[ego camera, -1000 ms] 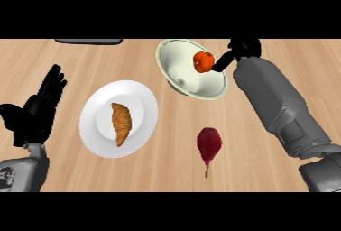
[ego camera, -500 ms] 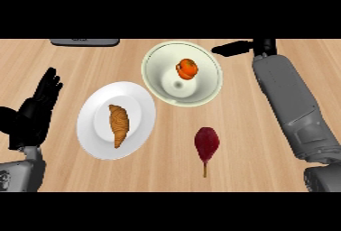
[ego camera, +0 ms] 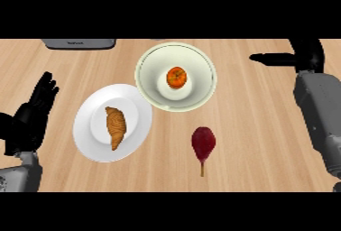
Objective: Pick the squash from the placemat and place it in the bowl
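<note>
An orange squash (ego camera: 176, 77) is seen lying in the middle of the cream bowl (ego camera: 152, 63), which is located in the upper centre of the frame on the wooden counter (ego camera: 253, 122). The squash is touched by neither hand. The bowl's lower left rim is seen to overlap the upper right edge of a white plate (ego camera: 90, 131), placed left of centre. A croissant (ego camera: 115, 126) is laid lengthwise on the middle of that plate. A dark red leaf-shaped item (ego camera: 203, 143) with a thin stem pointing toward the lower edge is positioned on the bare counter below the bowl and just right of the plate, apart from both. The right hand (ego camera: 298, 56) is found at the upper right of the frame, well to the right of the bowl and clear of it; its fingers are extended toward the left, and nothing is held in them. The grey right forearm (ego camera: 322, 117) runs down the right edge. The left hand (ego camera: 30, 118) is shown at the left edge, beside the plate, fingers straight and pointing upward, at rest with nothing held. A grey object (ego camera: 78, 43) is partly visible at the upper left edge of the counter; its kind cannot be determined.
</note>
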Tool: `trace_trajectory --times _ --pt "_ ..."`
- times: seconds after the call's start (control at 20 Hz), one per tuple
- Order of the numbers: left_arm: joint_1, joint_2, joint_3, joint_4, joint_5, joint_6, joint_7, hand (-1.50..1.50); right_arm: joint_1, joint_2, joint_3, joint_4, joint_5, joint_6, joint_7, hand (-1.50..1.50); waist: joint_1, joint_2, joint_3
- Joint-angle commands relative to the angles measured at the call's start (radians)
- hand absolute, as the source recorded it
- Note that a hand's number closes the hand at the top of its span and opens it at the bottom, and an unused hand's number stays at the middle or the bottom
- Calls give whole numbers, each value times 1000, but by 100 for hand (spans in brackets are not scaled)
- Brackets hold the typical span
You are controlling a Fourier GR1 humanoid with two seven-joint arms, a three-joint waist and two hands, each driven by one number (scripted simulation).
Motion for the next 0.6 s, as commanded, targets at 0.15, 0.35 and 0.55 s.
trace_trajectory --times 0.15,0.35,0.55 --pt "21 0 16 10 -8 -3 -31 0 134 -126 -56 -115 -134 251 0 -150 -9 -4 -1" --pt "-21 -8 0 -4 -16 1 24 0 239 -144 -71 -170 -197 355 -41 -150 -8 -3 -1" --pt "-16 -12 6 -7 -7 -13 35 0 276 -144 -72 -241 -257 393 -29 -150 0 -2 -1"
